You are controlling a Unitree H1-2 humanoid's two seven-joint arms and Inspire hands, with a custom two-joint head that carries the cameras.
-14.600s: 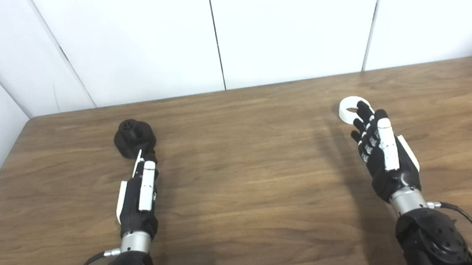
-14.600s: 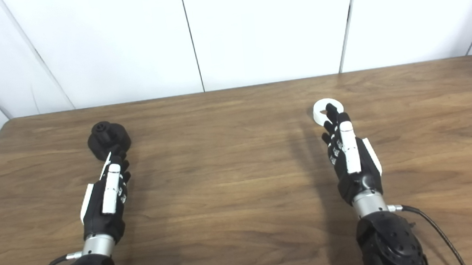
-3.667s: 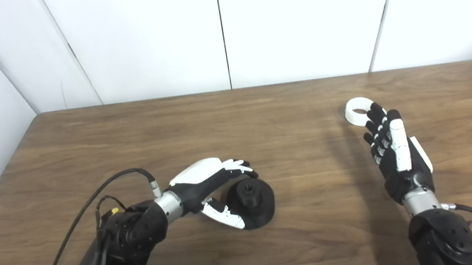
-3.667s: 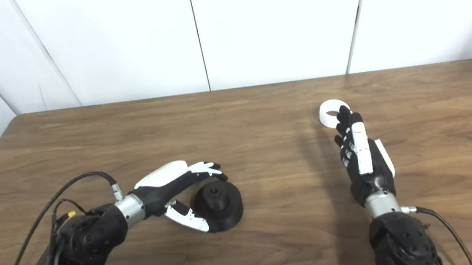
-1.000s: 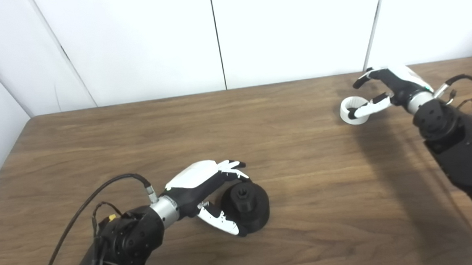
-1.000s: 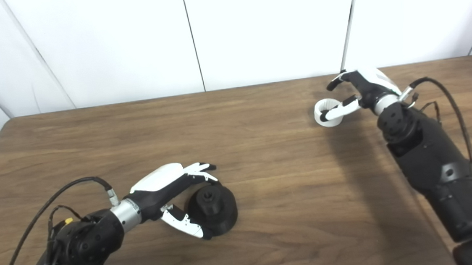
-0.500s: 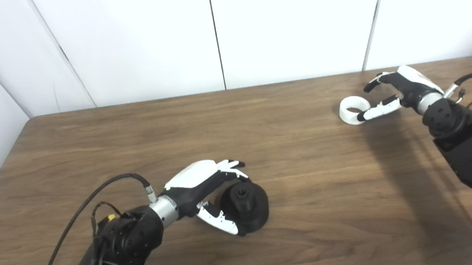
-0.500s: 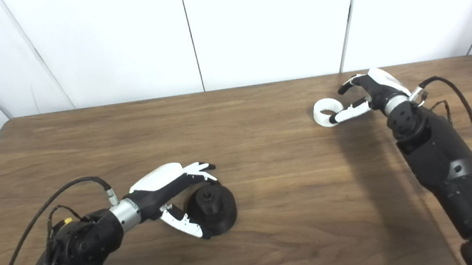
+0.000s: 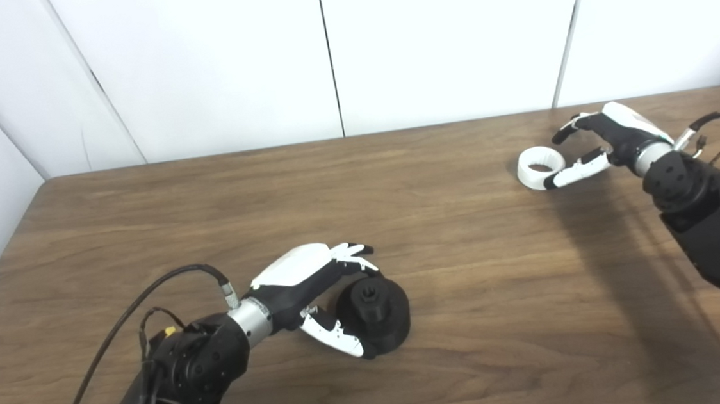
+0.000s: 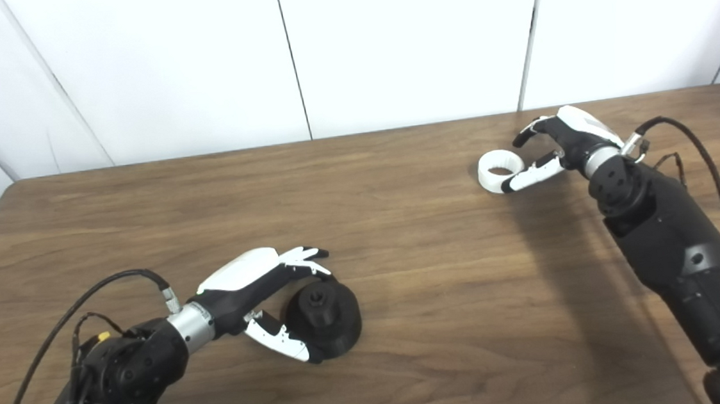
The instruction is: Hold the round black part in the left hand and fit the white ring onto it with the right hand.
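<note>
The round black part (image 9: pixel 378 316) rests on the wooden table (image 9: pixel 468 270), near the front and left of centre. My left hand (image 9: pixel 305 280) is shut on it: the fingers (image 9: pixel 355 257) reach over its far side and the thumb (image 9: pixel 338 338) lies against its near rim. At the back right the white ring (image 9: pixel 537 169) lies flat on the table. My right hand (image 9: pixel 599 138) stands open just right of the ring. Its thumb (image 9: pixel 573 175) lies along the ring's near right edge and its fingers (image 9: pixel 569 126) arch above the ring's far side, apart from it.
White wall panels (image 9: pixel 329 56) close off the table's far edge. Cables (image 9: pixel 149 302) trail from both forearms. The right forearm (image 9: pixel 715 225) crosses the table's right side.
Over the last second my right hand drew back a little to the right, so its thumb went from over the ring to its near right edge. The left hand and black part have stayed put.
</note>
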